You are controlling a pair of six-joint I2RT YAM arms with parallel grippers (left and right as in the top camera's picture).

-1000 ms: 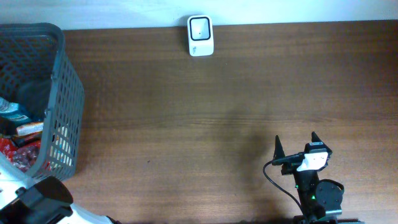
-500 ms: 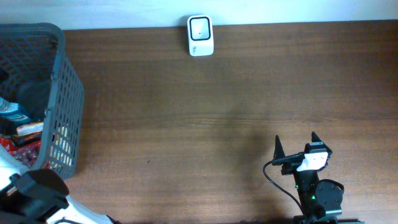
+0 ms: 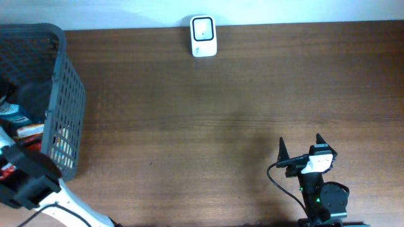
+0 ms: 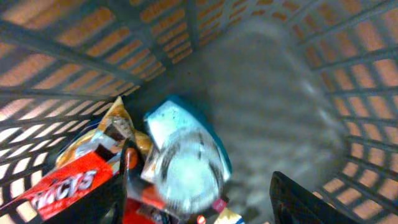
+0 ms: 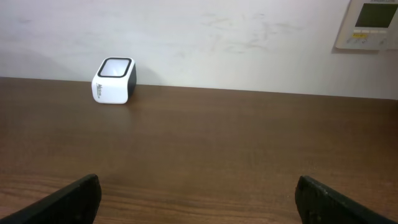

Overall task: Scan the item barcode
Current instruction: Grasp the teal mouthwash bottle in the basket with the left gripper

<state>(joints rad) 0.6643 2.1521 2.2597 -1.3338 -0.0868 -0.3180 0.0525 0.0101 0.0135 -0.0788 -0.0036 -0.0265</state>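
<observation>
Overhead, the scanner [image 3: 203, 36] sits at the desk's far edge and the items fill the basket [image 3: 69, 94]; the left wrist view shows the left hand [image 4: 199, 177] spread around a pale packet [image 4: 183, 165] to pick it up – nothing gripped yet – while the right wrist view shows the right hand [image 5: 198, 186] released, idle, facing the scanner.

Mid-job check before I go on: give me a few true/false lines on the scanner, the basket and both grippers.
The scanner stands at the far edge of the table, by the wall. True.
The right gripper is holding a packet. False: its jaws are open and empty, over bare table.
The left gripper is down inside the basket, close to a red packet. True.
The basket stands at the right end of the table. False: it is at the left end.
</observation>
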